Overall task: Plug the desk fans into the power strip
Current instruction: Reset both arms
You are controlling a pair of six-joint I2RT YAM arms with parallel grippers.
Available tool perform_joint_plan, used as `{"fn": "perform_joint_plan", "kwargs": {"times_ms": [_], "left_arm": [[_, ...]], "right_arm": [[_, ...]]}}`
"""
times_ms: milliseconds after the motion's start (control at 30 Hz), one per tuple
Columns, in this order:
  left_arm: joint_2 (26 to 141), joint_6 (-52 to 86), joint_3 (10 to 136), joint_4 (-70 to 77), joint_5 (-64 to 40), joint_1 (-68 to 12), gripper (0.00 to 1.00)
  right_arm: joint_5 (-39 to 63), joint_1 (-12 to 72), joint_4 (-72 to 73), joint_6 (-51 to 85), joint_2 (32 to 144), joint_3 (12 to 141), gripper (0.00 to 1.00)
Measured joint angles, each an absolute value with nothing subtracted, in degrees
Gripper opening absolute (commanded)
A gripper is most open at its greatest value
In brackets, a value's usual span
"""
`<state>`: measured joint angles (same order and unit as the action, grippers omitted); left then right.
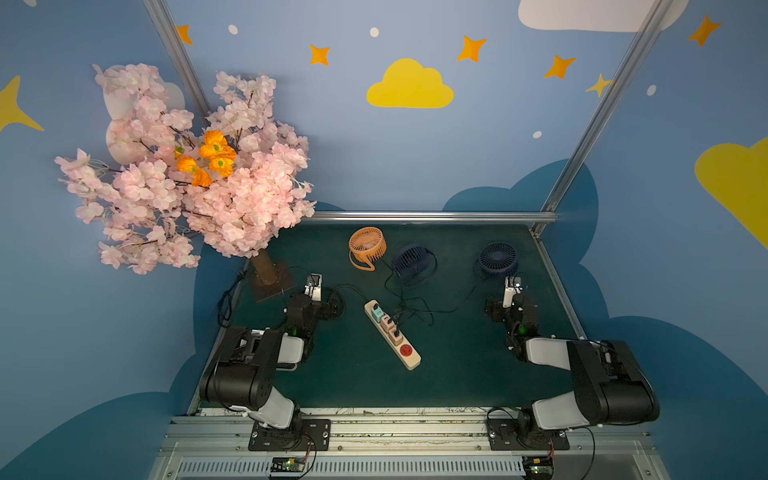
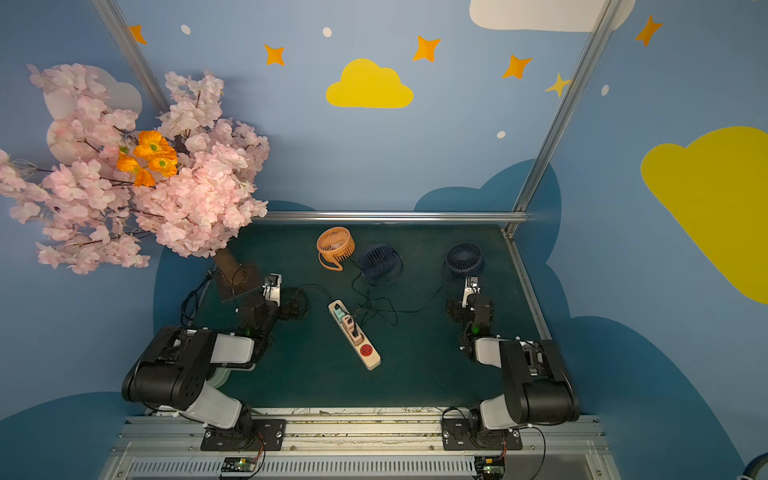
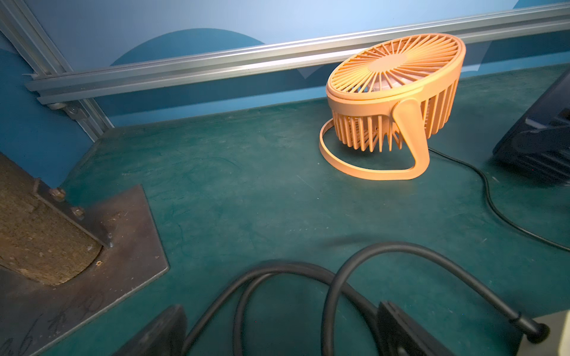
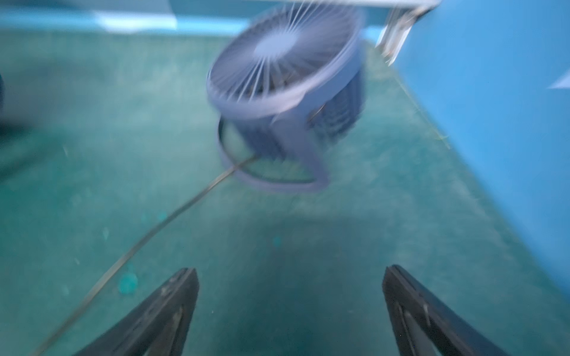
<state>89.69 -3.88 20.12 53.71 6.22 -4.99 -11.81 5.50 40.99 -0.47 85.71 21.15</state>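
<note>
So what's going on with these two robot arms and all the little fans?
Nothing is being held right now. Both grippers, left and right, are open and empty. Between the arms lies a power strip with three sockets filled and one red socket free. Three small fans stand at the back: an orange fan and two dark blue ones.

Two arms (image 1: 249, 370) (image 1: 598, 374): black joints, white link shells, green LEDs, black baseplates.

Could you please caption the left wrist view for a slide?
Orange desk fan standing on green mat, black cord looped in front.
</note>
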Motion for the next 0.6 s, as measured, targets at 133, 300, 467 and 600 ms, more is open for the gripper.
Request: {"fn": "perform_joint_plan", "kwargs": {"times_ms": [133,300,467,600], "left_arm": [[89.71,-3.90,20.12,53.74,6.22,-4.99,1.00],[89.71,-3.92,20.12,53.74,6.22,-4.99,1.00],[89.80,-3.92,20.12,53.71,6.22,-4.99,1.00],[89.91,-3.95,20.12,53.71,6.22,-4.99,1.00]], "right_arm": [[-8.95,2.37,40.51,-0.95,86.54,22.90,0.98],[-7.14,1.91,39.46,-1.80,86.06,25.30,0.98],[-6.83,2.44,38.48,-2.13,85.89,25.30,0.98],[-7.01,2.63,38.17,-2.37,85.86,25.30,0.98]]}}
